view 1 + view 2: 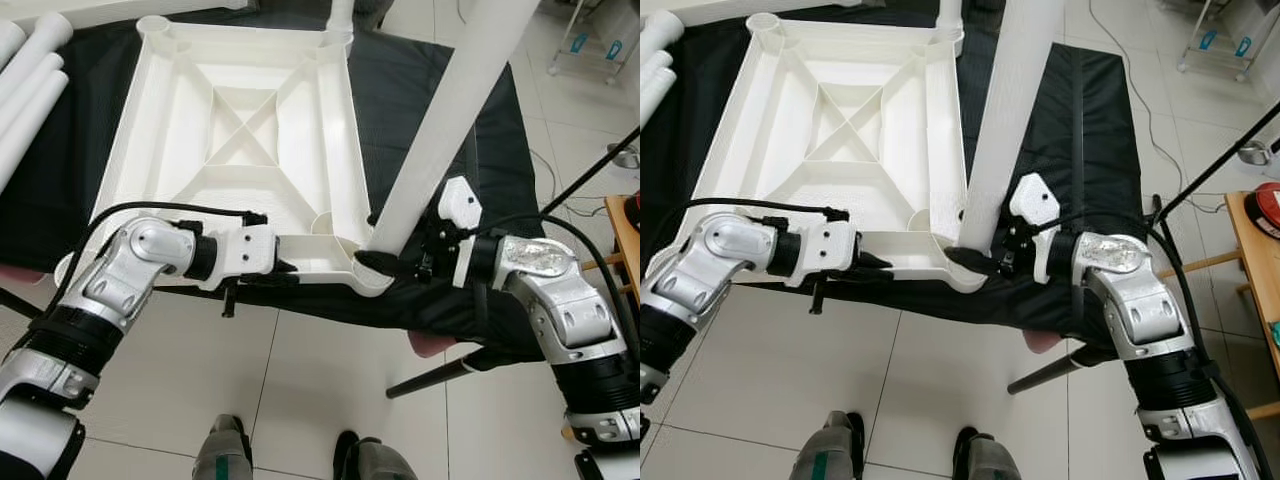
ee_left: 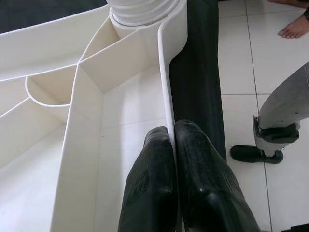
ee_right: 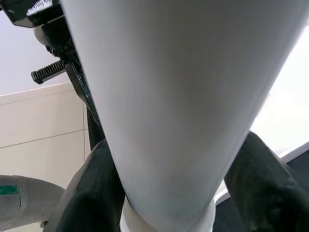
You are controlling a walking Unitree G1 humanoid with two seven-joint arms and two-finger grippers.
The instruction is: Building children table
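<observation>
Top (image 1: 240, 150) lies underside up. Left tool (image 2: 171, 145) pinches its rim; right tool (image 1: 385, 262) grips leg (image 1: 450, 110) at near socket. Spare legs (image 1: 25, 90) remain unfitted.

The tabletop (image 1: 240, 150) is laid upside down on a cloth (image 1: 440, 130) at upper centre. A leg (image 1: 450, 120) is stood in its lower right corner; more legs (image 1: 25, 85) are laid at upper left.
</observation>
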